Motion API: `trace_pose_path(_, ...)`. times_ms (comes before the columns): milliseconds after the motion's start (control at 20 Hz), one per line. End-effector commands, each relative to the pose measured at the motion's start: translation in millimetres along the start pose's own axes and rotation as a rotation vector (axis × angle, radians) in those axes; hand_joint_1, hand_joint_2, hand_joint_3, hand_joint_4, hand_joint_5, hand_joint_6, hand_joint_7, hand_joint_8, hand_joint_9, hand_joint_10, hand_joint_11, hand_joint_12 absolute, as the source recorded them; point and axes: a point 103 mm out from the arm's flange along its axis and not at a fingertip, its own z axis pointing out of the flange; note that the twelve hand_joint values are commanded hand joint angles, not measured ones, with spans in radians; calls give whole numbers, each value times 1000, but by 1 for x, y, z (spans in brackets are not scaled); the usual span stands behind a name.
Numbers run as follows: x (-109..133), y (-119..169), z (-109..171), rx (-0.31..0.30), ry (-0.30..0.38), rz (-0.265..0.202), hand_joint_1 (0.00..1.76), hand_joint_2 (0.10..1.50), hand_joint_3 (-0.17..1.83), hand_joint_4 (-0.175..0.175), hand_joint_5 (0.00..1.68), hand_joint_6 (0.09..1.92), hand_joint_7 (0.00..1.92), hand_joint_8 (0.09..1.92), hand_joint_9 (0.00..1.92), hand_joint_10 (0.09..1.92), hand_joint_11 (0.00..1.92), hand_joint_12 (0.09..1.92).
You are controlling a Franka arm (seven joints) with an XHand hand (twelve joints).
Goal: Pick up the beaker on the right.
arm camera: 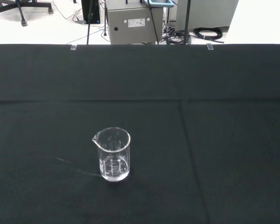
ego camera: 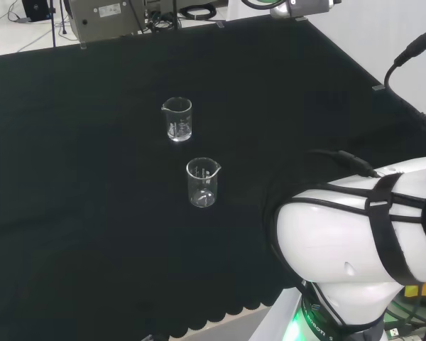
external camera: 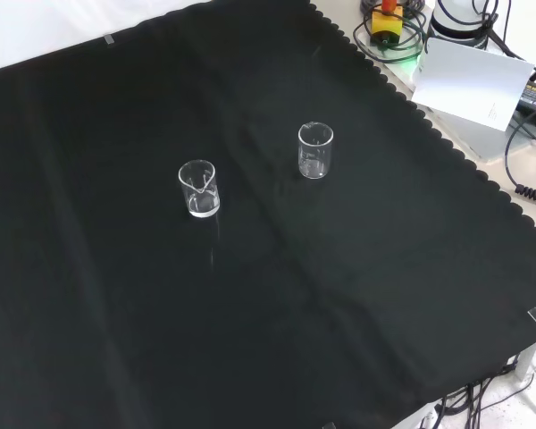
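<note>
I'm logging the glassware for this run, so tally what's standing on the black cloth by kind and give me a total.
Clear glass beakers: 2, one nearer the arm and one farther off in the head view, both upright and apart.
Black cloth covering the bench: 1.
Total: 2 pieces of glassware on 1 cloth.

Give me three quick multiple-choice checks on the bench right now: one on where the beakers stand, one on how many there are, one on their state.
1. In the head view, the nearer beaker stands:
A. right of and below the farther one
B. directly left of it
C. touching it

2. Beakers on the cloth:
A. one
B. two
C. four

3. The beakers are:
A. tipped over
B. stacked
C. upright and apart

Answers:
1 A: the nearer beaker sits lower right of the farther beaker.
2 B: two pieces show on the black cloth.
3 C: both stand rim up with cloth between them.
</note>
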Motion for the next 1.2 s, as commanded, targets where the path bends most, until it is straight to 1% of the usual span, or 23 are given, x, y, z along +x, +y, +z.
trace_pose_path(50,0,0,0,-8,-10,1,14,1160,548,3,219,260,43,518,203,622,97,1285)
trace_pose_path(150,1,1,-1,-2,-10,3,3,1215,447,3,261,150,44,503,204,609,65,1336)
trace_pose_path(250,1,3,-1,0,-10,5,0,1231,413,3,275,113,46,498,206,605,56,1351)
trace_pose_path(500,-2,7,3,7,-12,17,0,1236,395,2,283,92,53,498,213,605,54,1353)
trace_pose_path(750,-9,18,16,20,-4,46,0,1236,387,2,289,87,66,501,227,609,56,1352)
trace_pose_path(850,-13,23,22,4,15,51,0,1234,382,3,295,87,83,507,246,615,59,1354)
trace_pose_path(950,-18,30,30,-6,33,56,52,1216,363,1,316,87,136,528,302,630,80,1363)
trace_pose_path(1100,-25,40,48,-12,66,52,278,1130,323,-3,378,87,219,562,403,626,144,1361)
trace_pose_path(1200,-32,52,63,3,70,46,411,1067,302,-4,403,87,253,576,442,626,180,1364)
